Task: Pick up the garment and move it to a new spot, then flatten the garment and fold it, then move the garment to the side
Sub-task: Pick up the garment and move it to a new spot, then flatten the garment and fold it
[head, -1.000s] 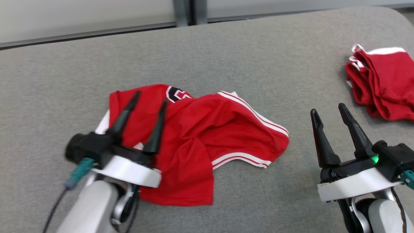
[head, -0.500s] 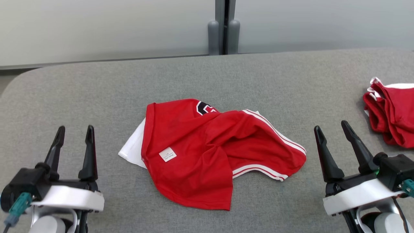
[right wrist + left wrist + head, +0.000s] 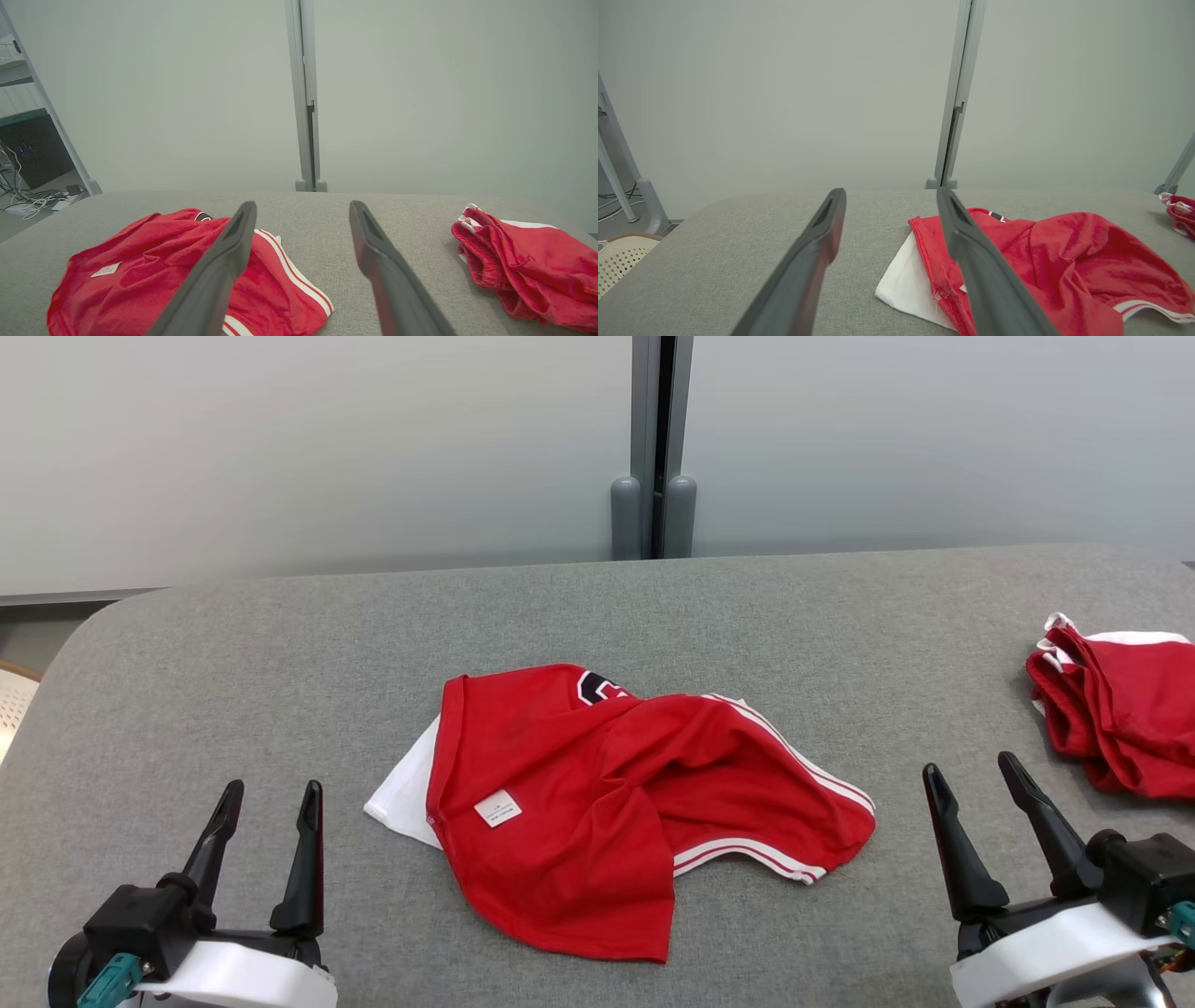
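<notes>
A crumpled red garment (image 3: 597, 803) with white stripes, a white side panel and a small white label lies in the middle of the grey table (image 3: 280, 653). The left wrist view has the garment (image 3: 1064, 261) to the right of my fingers; in the right wrist view the garment (image 3: 140, 261) lies at lower left. My left gripper (image 3: 271, 798) stands open at the lower left, apart from the cloth, nothing between its fingers. Open and empty too, my right gripper (image 3: 971, 775) stands at the lower right, clear of the garment.
A second red garment (image 3: 1120, 719), bunched up, sits at the table's right edge; the right wrist view has this red pile (image 3: 523, 275) at right. A grey post (image 3: 653, 448) stands behind the table. A pale perforated basket (image 3: 621, 256) sits off the table's left end.
My left gripper has pulled back off the garment to the lower left, uncovering its white label. The head camera tilted up, so the table and both garments sit lower in view.
</notes>
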